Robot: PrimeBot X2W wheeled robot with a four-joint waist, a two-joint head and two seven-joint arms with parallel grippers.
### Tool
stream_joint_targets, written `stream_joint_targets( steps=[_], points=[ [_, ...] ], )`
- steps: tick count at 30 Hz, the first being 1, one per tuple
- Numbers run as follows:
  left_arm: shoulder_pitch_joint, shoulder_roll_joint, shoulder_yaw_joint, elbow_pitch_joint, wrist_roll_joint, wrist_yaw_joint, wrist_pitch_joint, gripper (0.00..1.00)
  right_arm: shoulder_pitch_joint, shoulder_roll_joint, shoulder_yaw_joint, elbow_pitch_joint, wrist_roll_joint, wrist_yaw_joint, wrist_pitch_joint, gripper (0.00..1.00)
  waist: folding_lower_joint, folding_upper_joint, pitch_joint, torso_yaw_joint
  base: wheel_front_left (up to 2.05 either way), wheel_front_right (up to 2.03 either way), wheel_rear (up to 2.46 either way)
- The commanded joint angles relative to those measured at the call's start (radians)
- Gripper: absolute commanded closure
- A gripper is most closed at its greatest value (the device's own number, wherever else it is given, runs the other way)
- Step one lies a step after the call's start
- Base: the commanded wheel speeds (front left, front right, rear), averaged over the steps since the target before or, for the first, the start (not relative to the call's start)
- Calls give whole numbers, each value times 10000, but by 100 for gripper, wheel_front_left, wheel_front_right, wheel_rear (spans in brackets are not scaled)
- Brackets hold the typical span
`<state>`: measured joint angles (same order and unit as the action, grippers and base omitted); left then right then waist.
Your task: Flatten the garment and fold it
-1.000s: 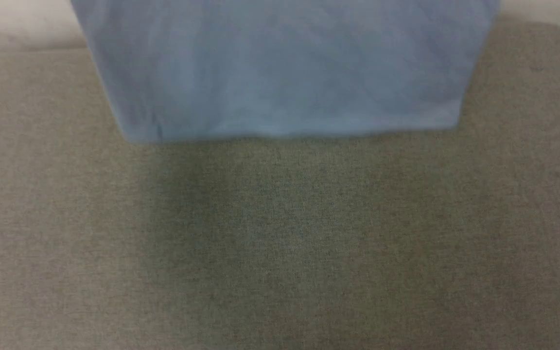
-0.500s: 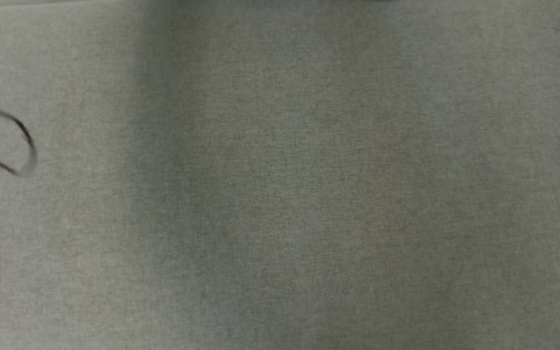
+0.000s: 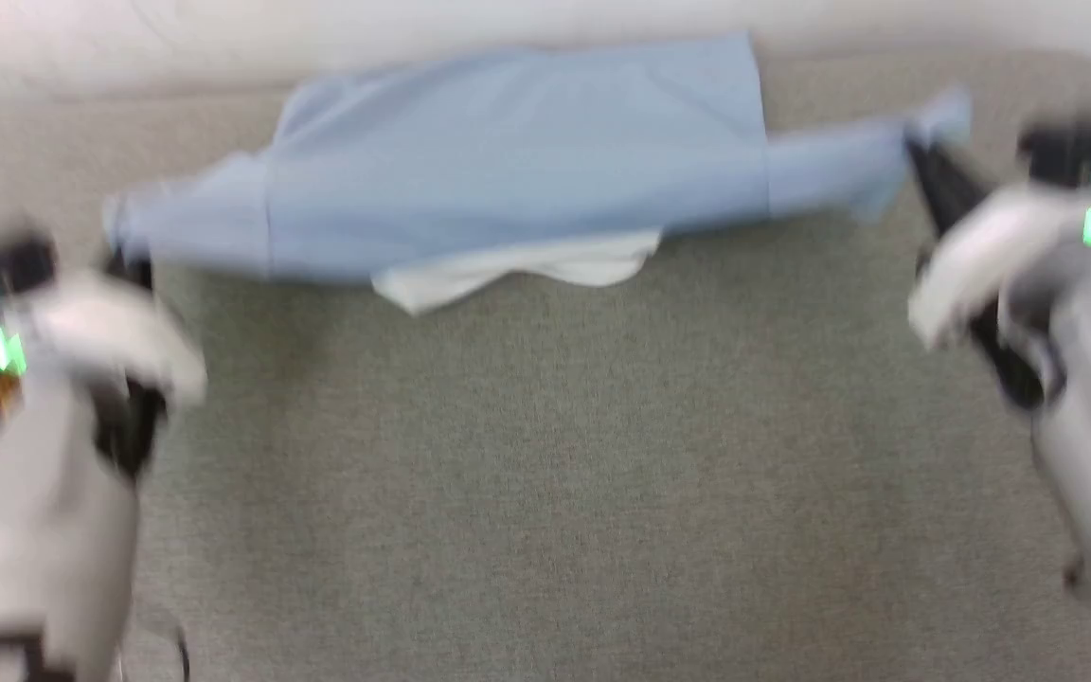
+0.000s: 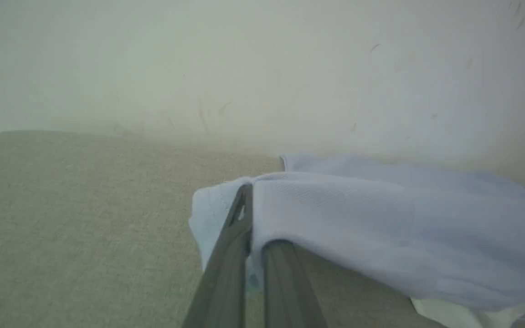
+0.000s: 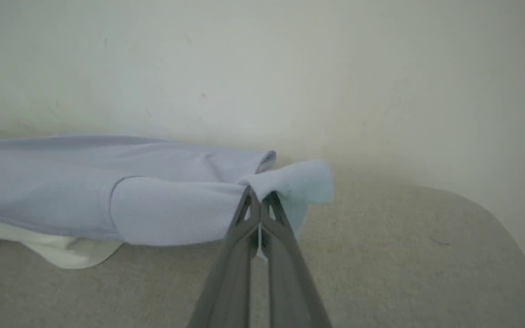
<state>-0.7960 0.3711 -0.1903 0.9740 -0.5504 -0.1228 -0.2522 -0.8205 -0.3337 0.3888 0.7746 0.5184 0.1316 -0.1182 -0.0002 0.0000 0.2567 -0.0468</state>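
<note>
While left gripper (image 3: 129,265), right gripper (image 5: 258,200) clamp garment (image 3: 508,170) ends, cloth stretches along far table (image 3: 545,493) edge — broad grey surface nearer.

Looks like a lab-type test station, can't be sure: grey woven fabric-covered tabletop (image 3: 545,493) with a rounded corner (image 5: 479,214), butted against a plain off-white wall (image 5: 262,59) carrying scuffs and small marks. Flat, even lighting.

Grey woven surface (image 3: 545,493) with rounded corner; plain off-white wall (image 5: 262,68) behind.

No readable text, labels or signs anywhere.
</note>
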Motion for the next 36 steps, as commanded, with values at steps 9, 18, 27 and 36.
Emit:
stream_joint_targets(
  steps=[9,18,27,36],
  points=[
    [4872,198,645,-3159,-684,744,197,100,4292,-686,-1345,-2975,351,-9,879,100,2,0,-1855,-43,0,0,0],
    [9794,1054,1012,-9957,-870,3205,3237,100,9197,574,-4784,-8213,-1072,-9,3915,100,2,0,-2259,98,0,0,0],
    [12333,1486,1093,-12438,-815,4463,4872,100,11941,2333,-6328,-10299,-1691,-9,5762,100,2,0,-2315,259,0,0,0],
    [13237,1086,968,-12249,-1201,4742,5152,100,13408,2804,-6489,-10235,-1465,-9,7744,64,2,0,-2084,294,0,0,0]
  ],
)
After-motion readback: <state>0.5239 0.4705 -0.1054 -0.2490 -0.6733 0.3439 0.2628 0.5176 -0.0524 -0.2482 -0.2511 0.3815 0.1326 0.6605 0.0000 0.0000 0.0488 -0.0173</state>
